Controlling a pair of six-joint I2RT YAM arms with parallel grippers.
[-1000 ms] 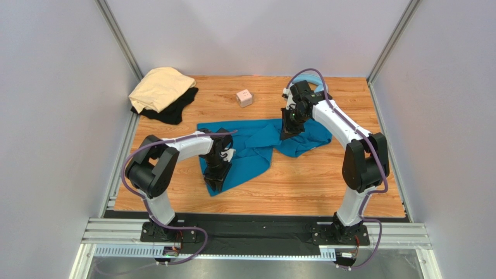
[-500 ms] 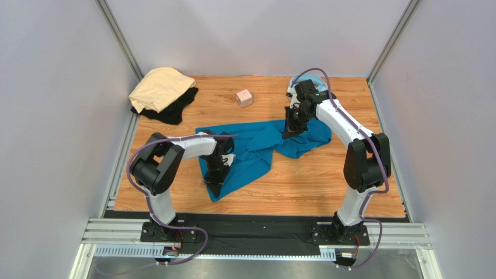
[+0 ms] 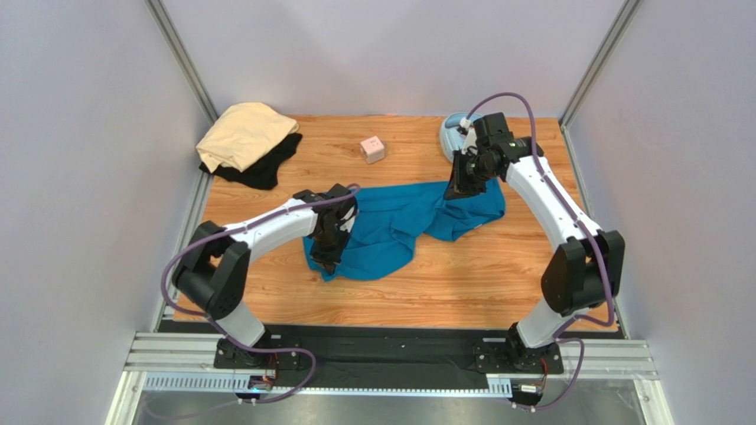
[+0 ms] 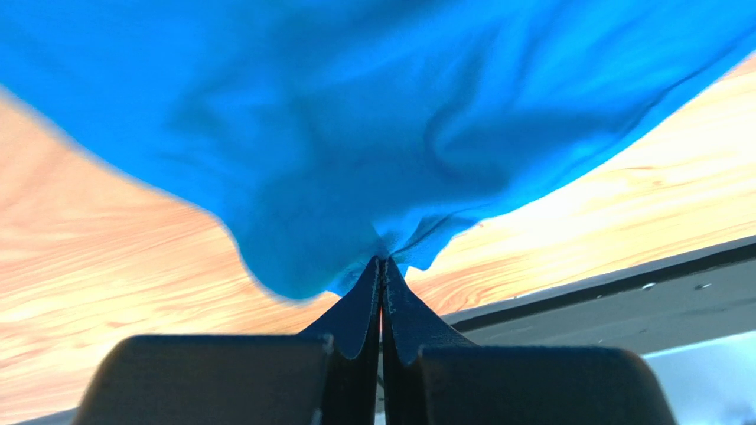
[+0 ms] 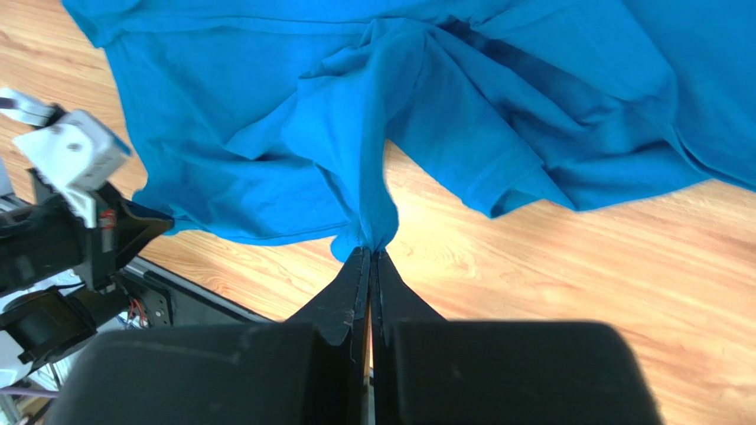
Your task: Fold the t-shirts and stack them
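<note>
A teal-blue t-shirt [image 3: 395,226] lies rumpled across the middle of the wooden table. My left gripper [image 3: 325,258] is shut on its near left edge, and the cloth [image 4: 355,159] hangs bunched from the fingertips, lifted off the wood. At the far right part of the same shirt my right gripper [image 3: 457,189] is shut on a pinched fold [image 5: 373,177]. In the far left corner a pale tan t-shirt [image 3: 244,133] lies on top of a black t-shirt [image 3: 262,168].
A small pink cube [image 3: 374,149] sits on the table behind the teal shirt. Light-blue headphones [image 3: 456,131] lie at the back right, partly behind my right arm. Grey walls and metal posts close the table [image 3: 497,283] on three sides.
My left gripper has shut on the teal shirt's near left edge and pulled it up and back. My right gripper has lifted its fold higher.
</note>
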